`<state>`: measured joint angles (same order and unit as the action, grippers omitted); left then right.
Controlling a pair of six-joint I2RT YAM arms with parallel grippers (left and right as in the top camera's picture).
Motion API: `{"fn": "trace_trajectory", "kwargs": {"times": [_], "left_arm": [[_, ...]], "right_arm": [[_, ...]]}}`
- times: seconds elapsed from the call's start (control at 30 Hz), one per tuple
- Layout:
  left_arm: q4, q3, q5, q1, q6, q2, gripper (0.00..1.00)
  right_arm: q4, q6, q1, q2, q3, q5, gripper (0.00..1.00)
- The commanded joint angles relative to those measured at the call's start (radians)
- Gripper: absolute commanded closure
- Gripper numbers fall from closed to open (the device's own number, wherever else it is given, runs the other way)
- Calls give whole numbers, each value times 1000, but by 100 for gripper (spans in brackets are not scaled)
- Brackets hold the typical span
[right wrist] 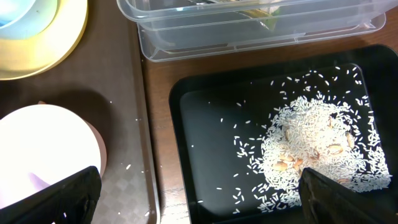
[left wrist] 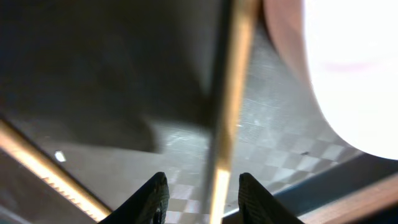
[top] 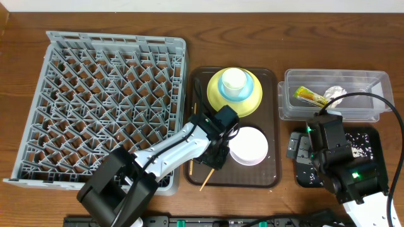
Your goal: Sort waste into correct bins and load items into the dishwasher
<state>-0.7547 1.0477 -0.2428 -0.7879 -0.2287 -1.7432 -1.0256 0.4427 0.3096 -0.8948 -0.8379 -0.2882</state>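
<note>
Left wrist: left fingers straddle a chopstick, unclenched; right fingers gape (above the black tray).

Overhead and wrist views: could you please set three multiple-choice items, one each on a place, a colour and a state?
1. Where does the rice lie? A dish rack B black tray C clear tub
2. What colour is the plate? A yellow B red C green
3. How is the right gripper? A shut on the white bowl B shut on tissue C open
Answers: B, grains cover the tray's floor; A, its rim shows yellow; C, its jaws stand wide apart.
</note>
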Motion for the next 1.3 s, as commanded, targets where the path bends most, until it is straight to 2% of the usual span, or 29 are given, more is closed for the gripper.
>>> {"fn": "trace_trajectory", "kwargs": {"times": [0.0, 0.2, 0.47, 0.6, 0.7, 0.8, 0.93, 1.13, 1.27], "left_arm": [[-2, -10, -49, -4, 38, -2, 59], [27, -12, -48, -13, 45, -2, 59], [148, -75, 2, -30, 45, -2, 59], [155, -100, 71, -30, 44, -2, 59], [164, -111, 75, -30, 39, -2, 66], [167, -113, 71, -30, 29, -2, 67], [174, -113, 72, -30, 29, -2, 75], [194, -126, 72, -30, 29, -2, 78], [197, -139, 72, -30, 29, -2, 91]], "right_arm": [[0, -3, -8, -2, -11, -10, 1], [0, -3, -8, -2, -11, -11, 1], [0, -3, -8, -2, -11, -11, 1], [0, -3, -8, -2, -11, -10, 1], [0, -3, -8, -2, -11, -10, 1], [0, -3, -8, -2, -11, -10, 1], [0, -3, -8, -2, -11, -11, 1], [0, -3, -8, -2, -11, -11, 1], [0, -3, -8, -2, -11, -11, 1]]}}
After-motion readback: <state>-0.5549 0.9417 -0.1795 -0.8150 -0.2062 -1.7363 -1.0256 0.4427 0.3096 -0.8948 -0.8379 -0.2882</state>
